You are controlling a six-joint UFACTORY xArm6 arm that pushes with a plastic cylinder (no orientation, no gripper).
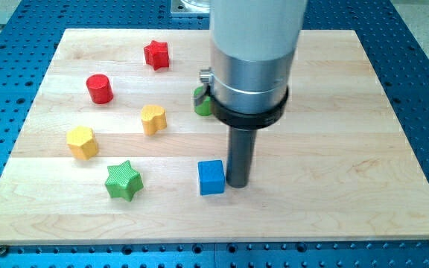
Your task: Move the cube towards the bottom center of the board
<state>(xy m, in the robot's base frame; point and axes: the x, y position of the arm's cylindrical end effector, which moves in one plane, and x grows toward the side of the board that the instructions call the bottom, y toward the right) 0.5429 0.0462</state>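
Where it sits (bottom centre), blue cube (pixel 211 177) touches my tip (pixel 237 184)

Pale wooden board (pixel 363 156) on a blue perforated table (pixel 423 67)
Blue cube (pixel 211 177) just left of my tip (pixel 237 184); green star (pixel 123 180), yellow hexagon (pixel 82 142), yellow heart (pixel 153 118), red cylinder (pixel 99 88), red star (pixel 156 54) farther left; green block (pixel 202 103) behind the rod

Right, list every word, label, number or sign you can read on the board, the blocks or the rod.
None: no readable text shows anywhere.
The wooden board is bare wood grain.
The blue cube, beside my tip on the view's left, has plain faces.
The rod's metal housing shows no marking.
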